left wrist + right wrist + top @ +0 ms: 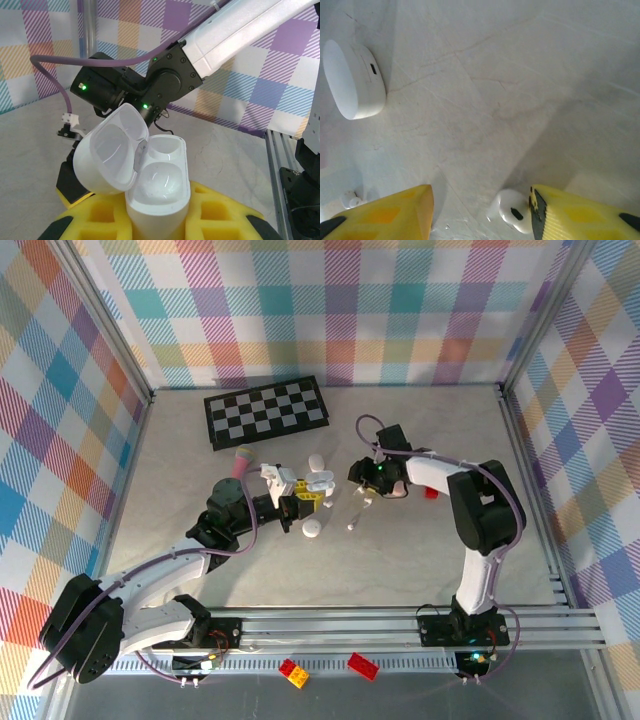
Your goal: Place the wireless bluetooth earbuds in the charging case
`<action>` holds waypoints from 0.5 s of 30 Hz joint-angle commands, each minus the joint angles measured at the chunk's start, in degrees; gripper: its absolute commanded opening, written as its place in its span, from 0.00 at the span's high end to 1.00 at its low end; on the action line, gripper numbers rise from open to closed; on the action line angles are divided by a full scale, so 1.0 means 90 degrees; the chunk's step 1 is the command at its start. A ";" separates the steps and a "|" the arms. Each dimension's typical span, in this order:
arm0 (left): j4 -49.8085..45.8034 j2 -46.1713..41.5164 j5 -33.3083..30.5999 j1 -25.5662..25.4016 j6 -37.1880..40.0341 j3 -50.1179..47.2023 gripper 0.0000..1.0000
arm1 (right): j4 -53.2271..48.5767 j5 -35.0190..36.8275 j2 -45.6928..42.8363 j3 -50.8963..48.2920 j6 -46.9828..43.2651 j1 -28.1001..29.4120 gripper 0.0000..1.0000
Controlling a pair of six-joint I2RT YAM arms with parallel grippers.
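Pale desk (520,75), bottom centre: glossy earbud (512,212) between parted right claw (480,200), likely light, slippery, best pinched across body; left claw (156,220) clamped on open charging case (160,185).

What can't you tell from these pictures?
- Left wrist view: the open charging case runs off the bottom edge, base hidden between the left gripper's fingers.
- Right wrist view: the earbud lies beside the right gripper's finger; touching or not is unclear.
- Same view: white bits lower left are blurred.
- Top view: the right arm half hides a red thing.
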 commanded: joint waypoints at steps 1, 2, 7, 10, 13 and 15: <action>0.0149 -0.0046 0.0091 0.0059 0.0114 0.0023 0.96 | 0.0036 -0.0199 0.0221 0.0281 -0.0032 0.0039 0.49; 0.0139 -0.0056 0.0074 0.0056 0.0107 0.0018 0.96 | 0.0040 -0.0232 0.0255 0.0337 -0.0060 0.0032 0.49; 0.0121 -0.0057 0.0052 0.0066 0.0136 0.0009 0.96 | -0.0239 -0.0031 0.0150 0.0527 -0.0617 0.0034 0.49; 0.0115 -0.0089 0.0071 0.0066 0.0140 0.0008 0.96 | -0.0621 0.0102 0.0031 0.0646 -0.1438 0.0034 0.47; 0.0103 -0.0110 0.0086 0.0066 0.0173 0.0002 0.96 | -0.0935 0.0088 -0.0005 0.0713 -0.2061 0.0017 0.46; 0.0109 -0.0091 0.0090 0.0067 0.0176 0.0004 0.96 | -0.1149 0.0087 0.0041 0.0785 -0.2181 0.0006 0.46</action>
